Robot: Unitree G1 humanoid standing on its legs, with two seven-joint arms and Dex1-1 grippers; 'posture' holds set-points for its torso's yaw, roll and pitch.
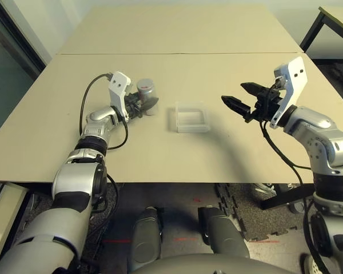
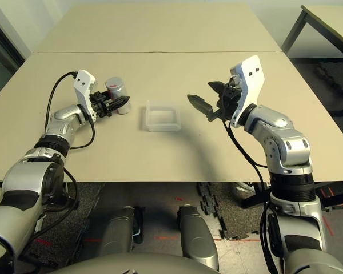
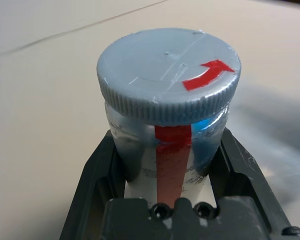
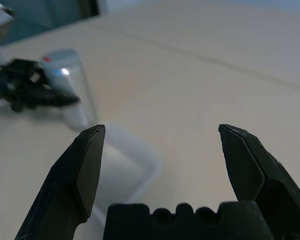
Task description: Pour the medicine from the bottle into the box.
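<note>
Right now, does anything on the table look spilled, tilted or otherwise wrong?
Nothing is spilled or damaged. The bottle stands upright in the shut left gripper, with its grey cap still on, so it cannot pour yet. The box lies flat beside it. The right gripper is open.

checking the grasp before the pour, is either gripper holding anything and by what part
The left gripper holds the bottle by its body, just under the grey cap. The right gripper is open and holds nothing.
</note>
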